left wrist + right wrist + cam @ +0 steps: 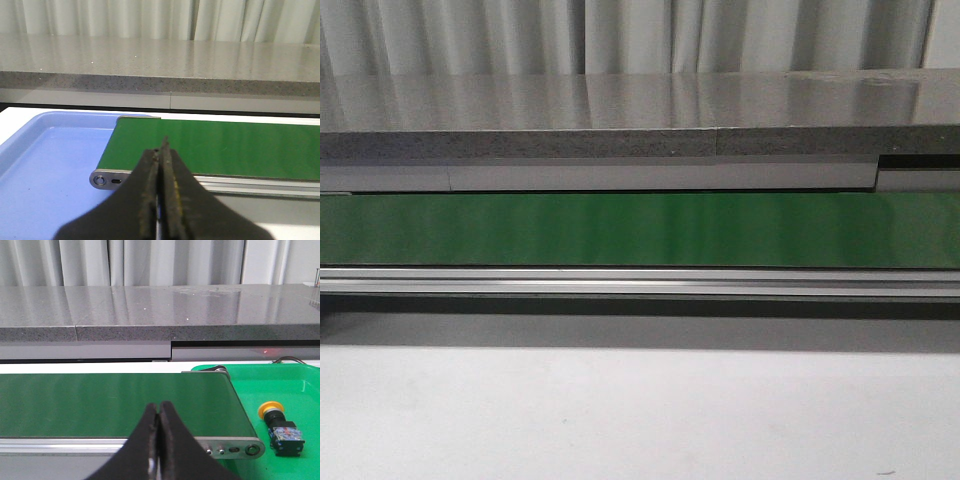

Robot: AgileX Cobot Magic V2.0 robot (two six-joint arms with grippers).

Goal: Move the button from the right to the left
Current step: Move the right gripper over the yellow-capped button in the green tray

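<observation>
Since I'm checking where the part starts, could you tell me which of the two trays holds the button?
The green tray, at the belt's right end, holds the button; the blue tray shows nothing inside.

Green belt (640, 230), speckled grey counter (620, 115), blue tray (45, 160), green tray (290, 390) (yellow-capped button (280, 427) inside).

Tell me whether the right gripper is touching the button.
Apart. The right wrist view shows the shut right gripper over the belt, the button lying clear in the green tray.
</observation>
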